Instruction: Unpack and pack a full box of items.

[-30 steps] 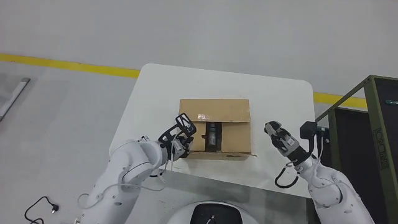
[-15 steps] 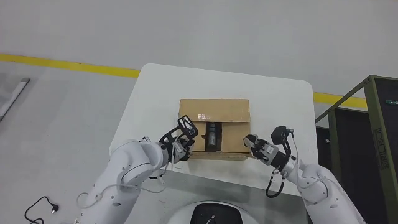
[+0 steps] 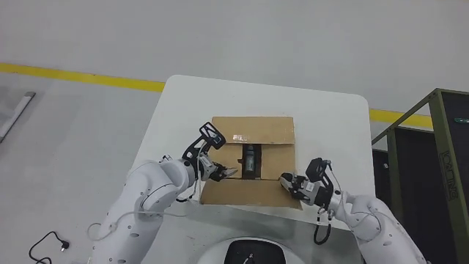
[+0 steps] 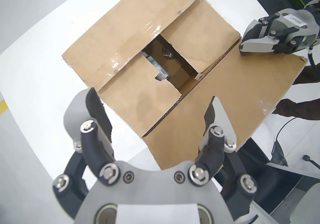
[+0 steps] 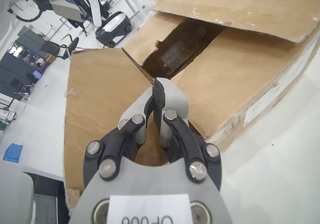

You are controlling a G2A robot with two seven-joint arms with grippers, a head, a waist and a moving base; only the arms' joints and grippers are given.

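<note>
Cardboard box (image 3: 253, 128) on white table (image 3: 330, 117); near flap (image 3: 245, 193) lies open toward robot, long axis spanning both grippers. Left gripper (image 4: 152, 103) spread wide above its left end. Right gripper (image 5: 157, 85) closed empty at its right end. Bottle (image 5: 182, 52) inside, beyond both.

A box (image 3: 253, 133) is set at the middle of the counter (image 3: 330, 117), with its near flap (image 3: 245, 193) folded out flat toward the robot (past the counter's near edge). A bottle (image 3: 250, 160) is seen lying inside, between the inner flaps. The left claw (image 3: 223, 170) is placed over the flap's left end, the right claw (image 3: 287, 185) at its right end.
</note>
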